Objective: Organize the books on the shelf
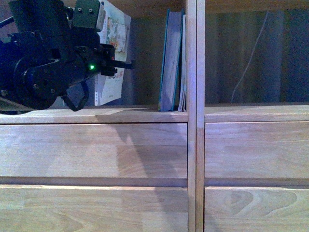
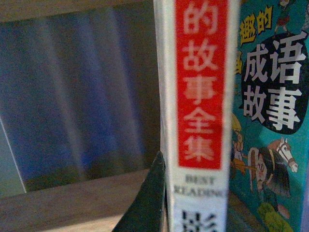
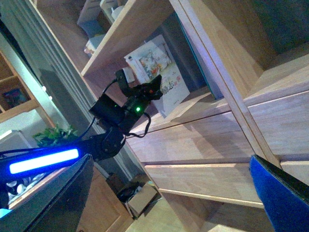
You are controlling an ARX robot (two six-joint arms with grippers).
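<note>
White paperback (image 1: 118, 34) pinched in left gripper (image 3: 152, 88), left of central divider (image 1: 196, 72); one finger hidden behind spine, title cut off. Right gripper (image 3: 170, 159) spread wide, empty.

The left arm (image 1: 43, 63) hides part of the white paperback (image 1: 116, 34) from us. We find its spine's (image 2: 200, 121) small print blurred.

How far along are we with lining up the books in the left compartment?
Done: the teal book and the pale booklet stand upright against the central divider. In hand: the left gripper holds the white paperback roughly upright, well apart from that pair. Left, probably: slide it across beside them and let go. The right gripper is open, holding nothing.
</note>
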